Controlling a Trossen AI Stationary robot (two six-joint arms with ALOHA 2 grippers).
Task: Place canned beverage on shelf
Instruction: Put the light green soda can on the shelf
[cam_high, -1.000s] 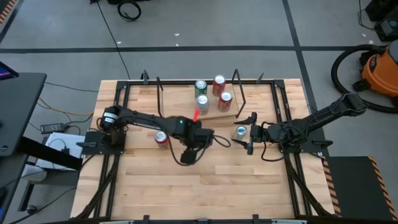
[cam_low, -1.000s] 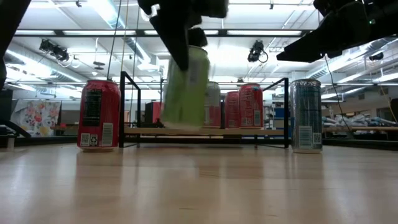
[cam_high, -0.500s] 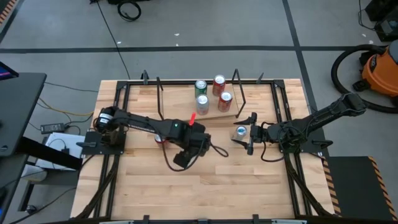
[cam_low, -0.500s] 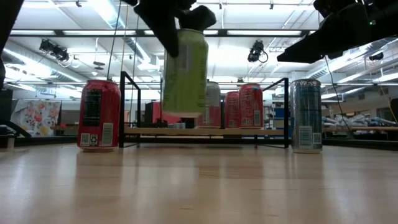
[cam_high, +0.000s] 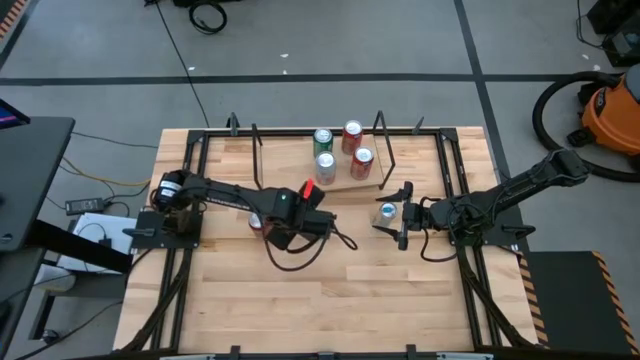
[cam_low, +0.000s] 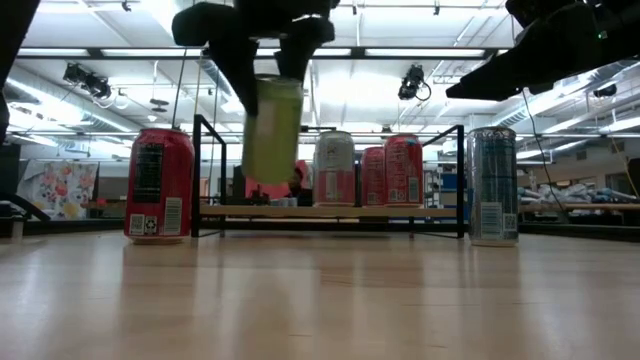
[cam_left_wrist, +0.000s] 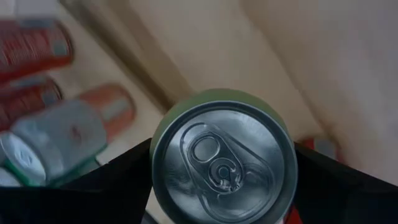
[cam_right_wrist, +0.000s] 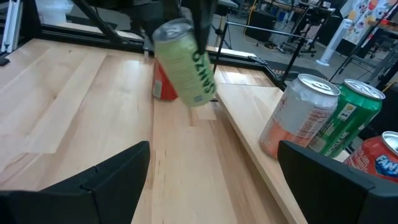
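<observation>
From above: left claw mid-surface, clamped on a green can, just short of the shelf holding four cans.

At surface level: green can aloft, slightly tilted, in front of the shelf's bare left end; red can and silver can standing on the surface.

Left wrist: can top pinched between both fingers.

Right wrist: right claw spread wide, empty, idle.

Best done by levelling the can, clearing the rod upright, lowering onto bare plank beside the standing cans.
</observation>
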